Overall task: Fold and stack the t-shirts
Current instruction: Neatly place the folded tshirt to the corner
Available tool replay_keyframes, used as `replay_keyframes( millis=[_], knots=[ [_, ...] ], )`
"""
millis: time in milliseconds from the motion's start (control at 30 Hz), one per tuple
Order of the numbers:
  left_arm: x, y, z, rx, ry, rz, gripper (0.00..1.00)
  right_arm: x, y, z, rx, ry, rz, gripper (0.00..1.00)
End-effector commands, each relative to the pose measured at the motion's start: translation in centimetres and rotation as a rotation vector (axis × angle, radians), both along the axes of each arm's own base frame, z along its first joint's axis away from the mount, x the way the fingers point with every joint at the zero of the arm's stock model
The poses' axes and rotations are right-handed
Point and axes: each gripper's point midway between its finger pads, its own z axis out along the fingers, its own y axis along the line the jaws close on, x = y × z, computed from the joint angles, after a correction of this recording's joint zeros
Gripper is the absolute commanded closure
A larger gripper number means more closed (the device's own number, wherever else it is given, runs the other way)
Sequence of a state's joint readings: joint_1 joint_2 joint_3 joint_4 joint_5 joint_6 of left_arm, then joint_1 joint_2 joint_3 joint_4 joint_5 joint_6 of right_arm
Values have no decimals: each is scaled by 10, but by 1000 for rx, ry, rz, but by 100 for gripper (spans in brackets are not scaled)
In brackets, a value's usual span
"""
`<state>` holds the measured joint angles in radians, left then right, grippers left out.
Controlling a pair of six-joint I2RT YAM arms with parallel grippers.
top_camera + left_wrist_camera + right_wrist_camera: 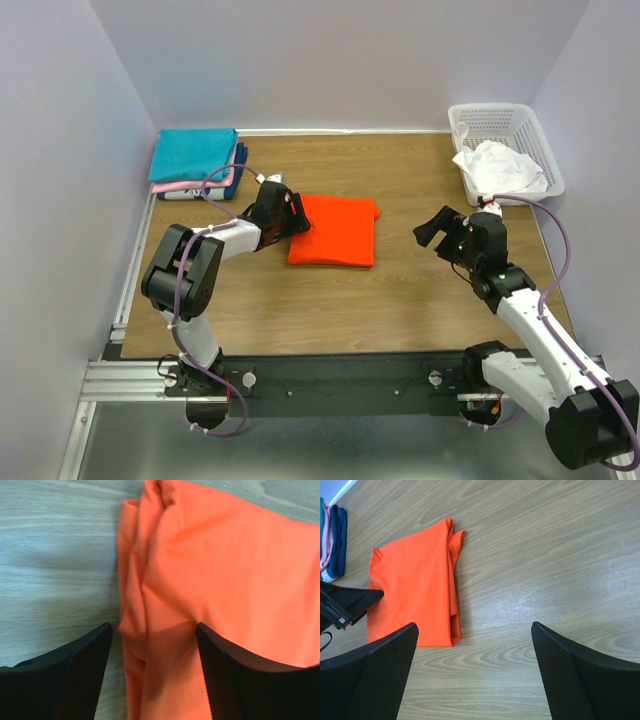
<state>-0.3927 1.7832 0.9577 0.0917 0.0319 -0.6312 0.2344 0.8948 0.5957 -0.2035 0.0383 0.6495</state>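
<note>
Hovering over bare table (400, 300), right of the folded orange-red t-shirt (335, 232), the right claw (428, 232) is seen with its jaws spread wide and nothing between them. That shirt is laid flat near the table's middle, and its left edge is straddled by the left claw (152, 627), jaws wide, one finger over cloth and the other over wood. Farther back, a teal shirt (192, 153) is stacked on a pink shirt (326, 535) and a navy shirt (339, 540) in the far left corner, and a crumpled white shirt (500, 165) is heaped in the basket (530, 128) at the far right.
</note>
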Motion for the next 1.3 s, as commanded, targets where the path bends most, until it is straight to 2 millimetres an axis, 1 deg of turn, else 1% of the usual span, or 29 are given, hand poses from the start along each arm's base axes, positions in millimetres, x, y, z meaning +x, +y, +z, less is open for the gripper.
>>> replay_keyframes(
  millis=[0,33,67,167,200,233,267,333,367,433,500,533,567,600,633,667,700,733,800,833,867,900,933,1000,1033,1100,1167,1200,1267],
  knots=[
    [-19,-16,-20,17,53,-68,29,-1,-4,-4,-33,2,1,0],
    [-23,-22,-23,22,61,-83,33,-1,-5,-5,-37,3,-4,0],
    [-25,-24,-25,30,64,-87,33,-1,-5,-6,-39,4,-5,0],
    [-28,-22,-36,62,91,-66,36,-2,-8,-7,-46,6,-16,0],
    [-27,-18,-40,85,95,-47,39,-2,-9,-7,-50,3,-19,0],
    [-27,-17,-43,99,100,-35,46,-2,-9,-7,-52,3,-19,0],
    [-28,-18,-45,103,107,-40,46,-2,-10,-7,-54,2,-20,0],
    [-28,-14,-48,150,110,-8,46,-2,-11,-6,-58,0,-24,0],
    [-27,-13,-48,197,104,15,49,-3,-12,-7,-61,0,-28,0],
    [-25,-11,-47,243,95,47,51,-3,-15,-7,-71,-1,-42,0],
    [-21,-17,-45,273,79,46,61,-3,-21,-7,-92,-3,-67,0],
    [-21,-18,-46,281,82,41,69,-4,-23,-8,-98,0,-75,0],
    [-20,-17,-47,286,86,44,74,-4,-25,-8,-103,1,-84,0],
    [-19,-15,-48,300,87,50,77,-4,-25,-8,-105,1,-83,0],
    [-18,-12,-51,320,94,55,83,-4,-26,-8,-111,0,-88,0],
    [-12,-9,-46,342,80,79,99,-4,-27,-8,-115,1,-90,0],
    [-12,-5,-45,370,85,86,100,-4,-28,-8,-117,2,-94,0],
    [-9,-1,-42,393,75,98,100,-5,-28,-9,-120,5,-97,0],
    [4,10,-24,466,27,131,100,-4,-30,-10,-124,9,-101,0],
    [11,14,-8,501,-15,126,100,-4,-31,-11,-131,14,-107,0],
    [16,17,0,538,-42,117,100,-4,-31,-12,-135,16,-107,0],
    [22,29,11,601,-80,156,100,-4,-32,-13,-137,19,-109,0],
    [28,35,26,630,-113,186,100,-4,-32,-15,-138,25,-108,0],
    [36,49,44,716,-160,217,100,-4,-32,-16,-145,30,-106,0],
    [40,50,52,726,-181,216,100,-3,-33,-17,-151,34,-110,0],
    [51,52,64,754,-217,176,100,-3,-33,-19,-155,41,-108,0],
    [59,54,75,787,-250,160,100,-3,-34,-21,-160,48,-110,0],
    [67,57,83,802,-285,173,100,-3,-34,-22,-163,52,-112,0],
    [69,66,85,908,-300,123,100,-3,-36,-24,-176,55,-115,0]
  ],
)
